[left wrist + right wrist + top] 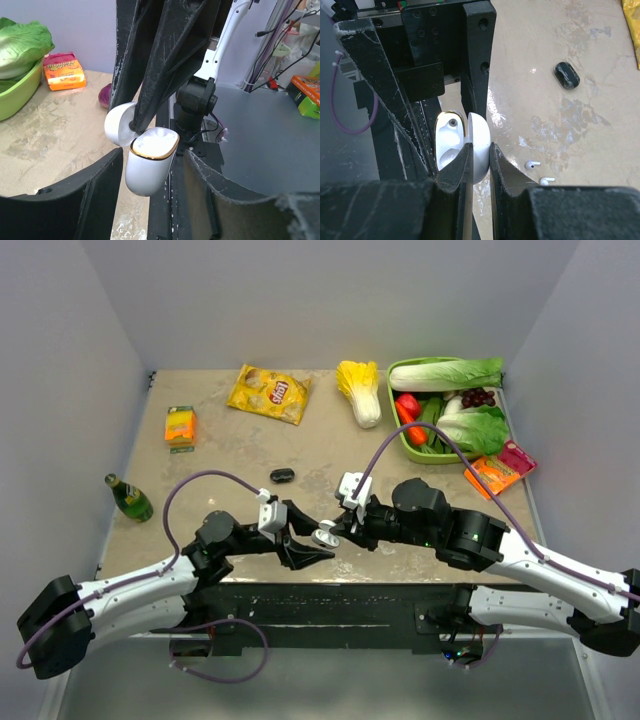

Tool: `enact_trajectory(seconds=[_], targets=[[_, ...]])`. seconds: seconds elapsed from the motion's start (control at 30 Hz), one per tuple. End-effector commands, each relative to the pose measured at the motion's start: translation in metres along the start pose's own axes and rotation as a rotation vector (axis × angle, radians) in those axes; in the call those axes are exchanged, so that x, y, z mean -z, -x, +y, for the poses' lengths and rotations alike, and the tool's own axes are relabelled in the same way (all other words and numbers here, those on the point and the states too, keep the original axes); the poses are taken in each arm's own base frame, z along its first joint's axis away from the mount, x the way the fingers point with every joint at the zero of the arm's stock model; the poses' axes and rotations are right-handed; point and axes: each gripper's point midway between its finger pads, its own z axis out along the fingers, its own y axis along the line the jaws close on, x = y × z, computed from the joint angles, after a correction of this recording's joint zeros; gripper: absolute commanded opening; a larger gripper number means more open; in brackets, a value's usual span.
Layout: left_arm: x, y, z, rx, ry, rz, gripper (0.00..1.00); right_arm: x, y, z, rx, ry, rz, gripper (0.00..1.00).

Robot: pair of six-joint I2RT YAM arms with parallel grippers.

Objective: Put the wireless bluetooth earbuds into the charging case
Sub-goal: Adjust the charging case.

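The right end effector (pixel 480 150) is pinching the flipped-open lid (pixel 479 137) of a white charging case (pixel 150 167), its two fingers clamping narrowly on either face of the lid and holding the case above the near edge of the tabletop (pixel 560 125). The case body, trimmed with a gold rim, is hanging below the lid with its earbud wells showing. The left end effector (pixel 155 154) is standing part open, its two fingers straddling the case body; whether either pad is touching the shell cannot be told.

Two white earbuds (pixel 532 164) are lying side by side on the tabletop just beyond the held case, apart from it and outside it. Farther out, slightly left of centre, a closed black case (pixel 566 75) is resting alone.

Along the far side a chips bag (pixel 268 393), a napa cabbage (pixel 360 390) and a green basket (pixel 405 445) of vegetables are sitting, with a green bottle (pixel 130 498) standing at the left edge.
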Motion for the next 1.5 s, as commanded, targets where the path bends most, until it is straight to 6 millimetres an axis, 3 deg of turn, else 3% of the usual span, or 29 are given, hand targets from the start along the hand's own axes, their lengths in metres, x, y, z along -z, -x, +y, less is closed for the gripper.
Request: enact_trajectory(seconds=[0.0, 0.17, 0.43, 0.57, 0.67, 0.8, 1.03, 1.27, 1.4, 1.47], targets=[[-0.003, 0.03, -0.006, -0.046, -0.024, -0.079, 0.56, 0.005, 0.018, 0.001, 0.017, 0.005, -0.058, 0.0], [-0.002, 0.028, -0.006, -0.046, -0.028, -0.076, 0.5, 0.004, 0.018, 0.001, 0.017, 0.006, -0.058, 0.0], [-0.003, 0.028, -0.007, -0.055, -0.043, -0.084, 0.26, 0.003, 0.017, 0.002, 0.015, 0.01, -0.053, 0.0], [-0.003, 0.029, -0.007, -0.062, -0.045, -0.088, 0.19, 0.003, 0.017, 0.002, 0.015, 0.01, -0.053, 0.0], [-0.002, 0.027, -0.006, -0.067, -0.04, -0.086, 0.02, 0.002, 0.016, 0.003, 0.014, 0.015, -0.049, 0.0], [0.001, 0.025, -0.007, -0.077, -0.039, -0.097, 0.0, 0.003, 0.018, 0.003, 0.0, 0.01, -0.056, 0.0], [0.004, 0.023, -0.005, -0.083, -0.019, -0.11, 0.0, 0.006, 0.027, -0.002, -0.04, -0.021, -0.088, 0.37], [0.005, 0.019, -0.002, -0.071, -0.003, -0.112, 0.0, 0.012, 0.055, -0.011, -0.05, -0.07, -0.167, 0.52], [0.009, 0.019, 0.002, -0.063, 0.031, -0.131, 0.0, 0.04, 0.072, -0.035, -0.133, -0.219, -0.302, 0.57], [0.014, 0.02, 0.004, -0.063, 0.058, -0.152, 0.0, 0.054, 0.075, -0.053, -0.194, -0.326, -0.369, 0.72]])
